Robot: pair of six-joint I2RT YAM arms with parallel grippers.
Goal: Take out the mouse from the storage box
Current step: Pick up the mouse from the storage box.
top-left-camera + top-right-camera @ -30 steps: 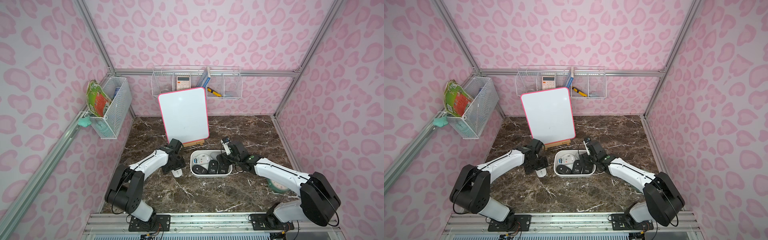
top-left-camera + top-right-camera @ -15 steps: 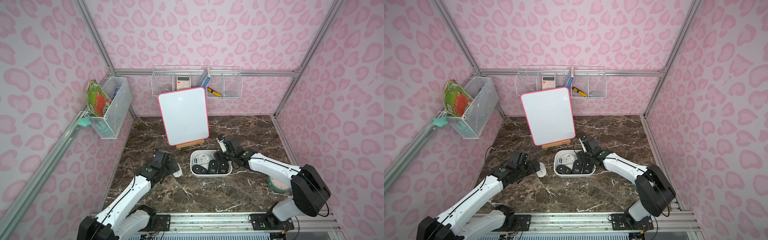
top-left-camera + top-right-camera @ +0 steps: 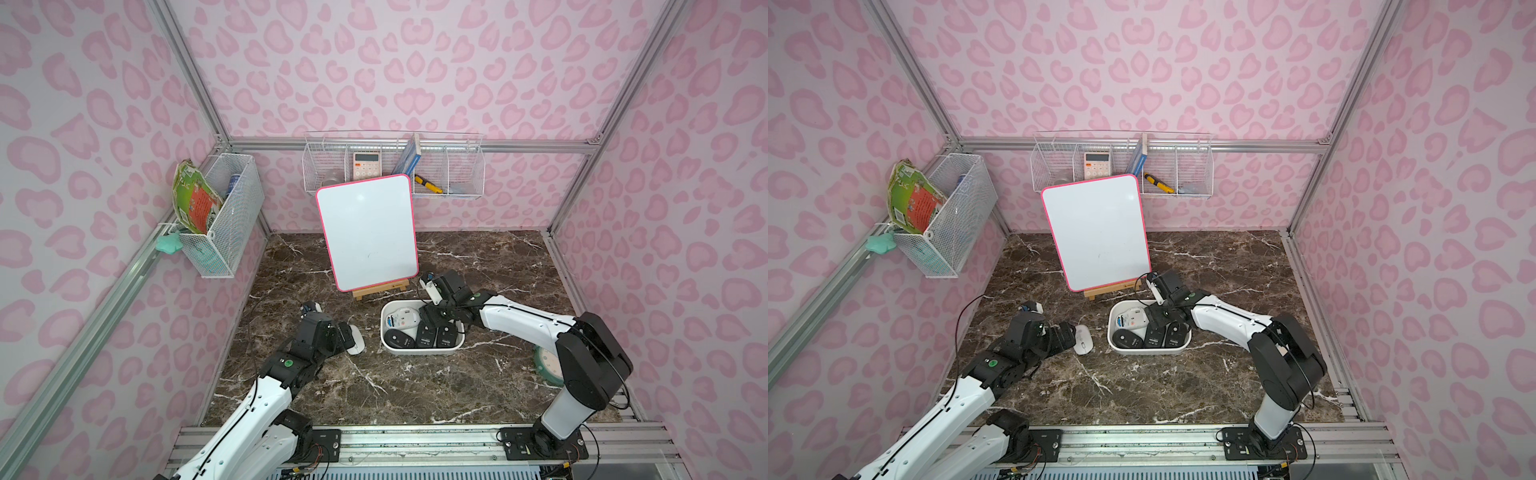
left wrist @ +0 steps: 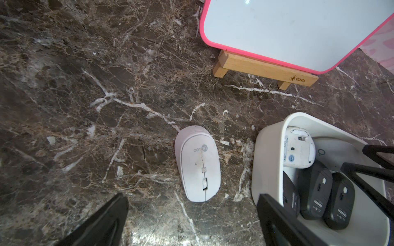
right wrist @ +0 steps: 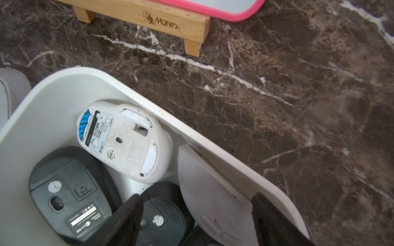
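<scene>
Straddling a white mouse (image 5: 213,202) hidden in top views, right fingers (image 5: 128,219) apart; left fingers (image 4: 102,221) released.

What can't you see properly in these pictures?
- Green round thing: top view, mostly behind the right arm, so I can't say what it is.
- White mouse under the right claw: wrist view, one end is cut off by the picture's edge.
- How many mice are in the box: in both top views the claw covers part of it.
- Grey thing in the back basket: too small to name.
</scene>
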